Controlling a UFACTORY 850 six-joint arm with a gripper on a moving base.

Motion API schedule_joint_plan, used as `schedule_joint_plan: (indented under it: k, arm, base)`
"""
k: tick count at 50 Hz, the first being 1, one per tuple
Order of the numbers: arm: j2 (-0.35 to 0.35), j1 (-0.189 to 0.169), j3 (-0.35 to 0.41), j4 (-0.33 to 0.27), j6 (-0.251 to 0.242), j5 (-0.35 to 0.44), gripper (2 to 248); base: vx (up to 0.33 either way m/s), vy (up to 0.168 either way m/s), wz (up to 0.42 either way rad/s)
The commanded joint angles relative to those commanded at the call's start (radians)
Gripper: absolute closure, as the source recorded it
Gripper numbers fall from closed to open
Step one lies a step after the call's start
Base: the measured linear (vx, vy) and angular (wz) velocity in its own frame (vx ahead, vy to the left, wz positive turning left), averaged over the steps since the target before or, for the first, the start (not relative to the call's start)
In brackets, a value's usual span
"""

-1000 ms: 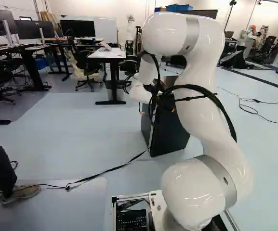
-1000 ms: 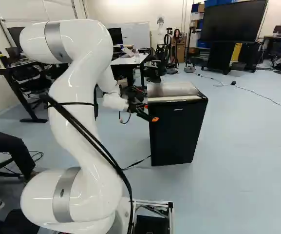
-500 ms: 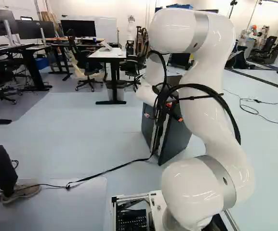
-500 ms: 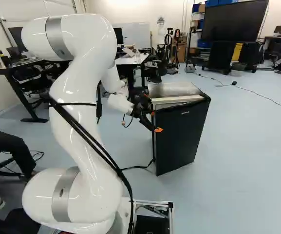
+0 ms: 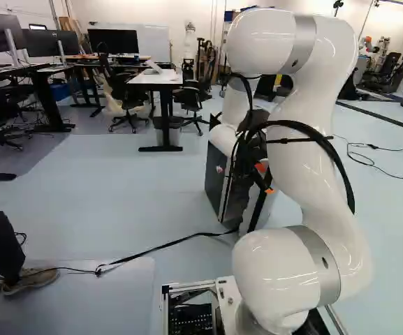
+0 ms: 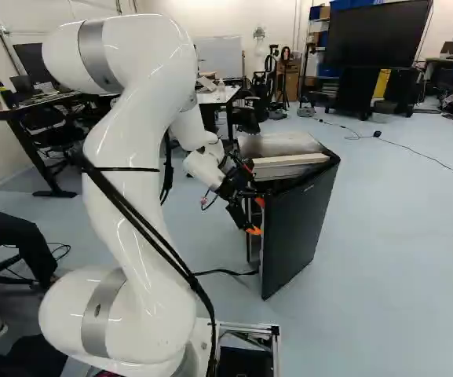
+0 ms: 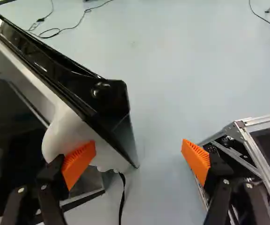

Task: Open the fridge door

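The door (image 6: 301,228) has swung farther from the fridge body (image 6: 279,144), so the task looks well begun but probably not finished. The claw (image 7: 137,154) is spread wide and grips nothing: one orange pad (image 7: 79,161) is inside the door, seemingly against its white lining (image 7: 62,129) near the free edge, while the other pad (image 7: 196,160) is outside, clear of it. That suggests pushing from within, so the finger could slip off the corner. The fridge stands on the floor (image 6: 399,259), ahead of the base. Compared with the earlier base views, the arm has drawn the claw nearer the base, which has not moved.
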Motion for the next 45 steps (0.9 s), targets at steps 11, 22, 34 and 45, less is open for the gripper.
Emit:
schedule_joint_plan:
  k: [11, 22, 34, 45]
  arm:
    - [0.01, -0.044, 0.021, 0.118, 0.0, -0.015, 3]
    - [0.019, -0.09, 0.041, 0.204, 0.0, -0.024, 3]
    - [0.024, -0.11, 0.055, 0.218, 0.0, -0.024, 3]
    - [0.025, -0.111, 0.055, 0.21, 0.0, 0.008, 3]
  base:
    - [0.0, 0.0, 0.0]
    - [0.0, 0.0, 0.0]
    - [0.0, 0.0, 0.0]
    - [0.0, 0.0, 0.0]
